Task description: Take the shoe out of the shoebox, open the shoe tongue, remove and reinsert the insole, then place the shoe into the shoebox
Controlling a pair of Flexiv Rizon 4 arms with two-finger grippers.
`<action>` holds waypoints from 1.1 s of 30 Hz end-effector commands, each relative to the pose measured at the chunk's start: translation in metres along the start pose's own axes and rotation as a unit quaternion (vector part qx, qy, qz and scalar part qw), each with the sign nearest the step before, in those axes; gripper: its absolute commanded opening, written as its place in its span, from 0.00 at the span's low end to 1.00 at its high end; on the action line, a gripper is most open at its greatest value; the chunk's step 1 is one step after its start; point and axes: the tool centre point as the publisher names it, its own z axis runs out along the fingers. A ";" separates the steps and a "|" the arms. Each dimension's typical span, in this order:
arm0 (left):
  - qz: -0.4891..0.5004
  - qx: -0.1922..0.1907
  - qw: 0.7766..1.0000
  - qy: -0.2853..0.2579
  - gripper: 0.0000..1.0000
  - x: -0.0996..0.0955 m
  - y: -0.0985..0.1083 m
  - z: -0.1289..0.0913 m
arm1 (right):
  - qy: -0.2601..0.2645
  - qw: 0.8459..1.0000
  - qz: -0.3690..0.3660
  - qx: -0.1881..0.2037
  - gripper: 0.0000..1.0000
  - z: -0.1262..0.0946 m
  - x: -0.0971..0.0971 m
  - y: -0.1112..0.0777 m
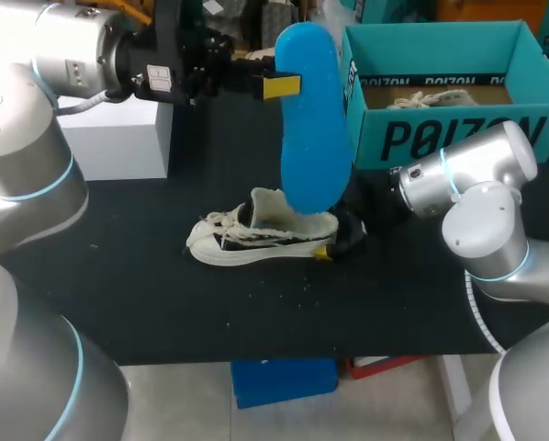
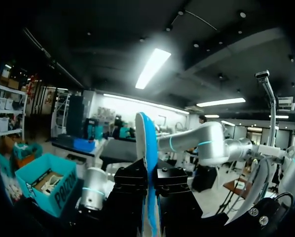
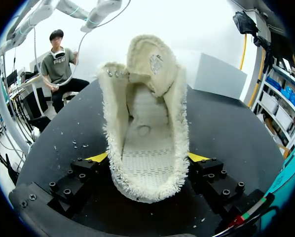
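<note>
Shoe point(image 3: 146, 143) closest to me: a pale, frayed-edged canvas one, lying on its sole on the black table point(image 1: 164, 303) near the middle, toe towards my left side. My right gripper point(image 3: 148, 159) has it by the heel. The jaws stand wide, one yellow fingertip point(image 3: 99, 158) against each flank of the heel, so I am pinching the shoe from both sides. Looking along those fingers, the mouth of the shoe faces me, the tongue point(image 3: 152, 59) is folded up and forward, and the pale mesh footbed inside lies bare. The laces point(image 1: 210, 225) hang slack over the toe end.

Above the shoe is the blue insole point(image 1: 311, 119), held upright and off the table. In the head view its lower end crosses the shoe's opening; I cannot tell whether it touches the collar. My left gripper point(image 1: 288, 86) comes in from the left at the insole's upper part. In my left wrist view the insole runs edge-on between my two black fingers, which are drawn close with the thin blue sheet clamped between them.

Farther back on my right side stands the teal shoebox point(image 1: 440, 138), open at the top, with something pale and laced lying inside. A white box point(image 1: 118, 138) sits at the far left of the table, under my left arm.
</note>
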 end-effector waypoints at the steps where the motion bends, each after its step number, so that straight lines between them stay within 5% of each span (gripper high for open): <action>1: 0.005 0.004 1.000 0.005 0.00 -0.001 -0.003 0.004 | 0.001 1.000 0.001 0.001 0.00 0.001 -0.002 -0.001; 8: 0.015 0.004 1.000 0.004 0.00 0.002 -0.007 0.005 | 0.001 1.000 0.001 0.001 0.00 0.001 -0.002 -0.001; 9: 0.015 0.004 1.000 0.004 0.00 0.002 -0.007 0.005 | 0.001 1.000 0.001 0.001 0.11 0.001 -0.002 -0.001; 10: 0.015 0.004 1.000 0.004 0.00 0.002 -0.007 0.005 | 0.005 1.000 -0.005 0.011 0.45 0.000 -0.002 -0.001; 11: 0.015 0.004 1.000 0.004 0.00 0.002 -0.007 0.005 | 0.003 1.000 -0.004 0.025 1.00 -0.001 -0.002 0.000; 15: 0.015 0.004 1.000 0.004 0.00 0.002 -0.007 0.005 | 0.004 0.985 -0.043 0.169 1.00 -0.011 0.002 0.000; 20: 0.015 0.004 1.000 0.004 0.00 0.002 -0.007 0.005 | -0.015 0.964 -0.063 0.259 1.00 -0.035 -0.001 0.003; 27: 0.015 0.004 1.000 0.004 0.00 0.002 -0.007 0.005 | -0.005 0.903 -0.086 0.421 1.00 -0.047 0.006 -0.012; 33: 0.015 0.004 1.000 0.004 0.00 0.002 -0.007 0.005 | 0.000 0.868 -0.079 0.490 1.00 -0.050 0.004 -0.020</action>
